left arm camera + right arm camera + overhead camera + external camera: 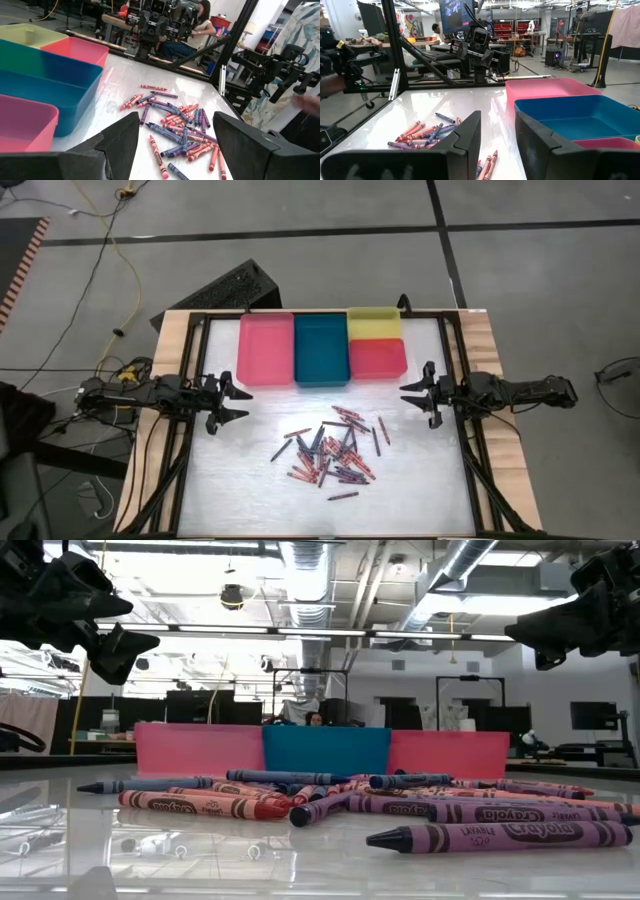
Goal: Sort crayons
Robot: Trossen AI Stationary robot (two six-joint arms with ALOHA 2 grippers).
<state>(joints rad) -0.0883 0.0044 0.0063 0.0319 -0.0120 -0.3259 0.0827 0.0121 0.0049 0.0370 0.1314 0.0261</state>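
Observation:
Several dozen crayons [330, 452] in red, pink, purple and blue lie loose in a heap on the white tabletop, near its middle; they show too in the left wrist view [175, 127] and the low view [400, 808]. My left gripper [243, 403] hovers level at the table's left side, open, with nothing between its fingers [125, 140]. At the right side my right gripper [407, 395] hovers level as well, open and empty [497, 127]. Both stand well above the table and apart from the heap.
Along the far side stand a pink tray [265, 348], a teal tray [321, 348], and a red tray [377, 358] side by side, with a yellow tray behind the red one. A black frame [462, 410] borders the table. Bare tabletop lies between the heap and each gripper.

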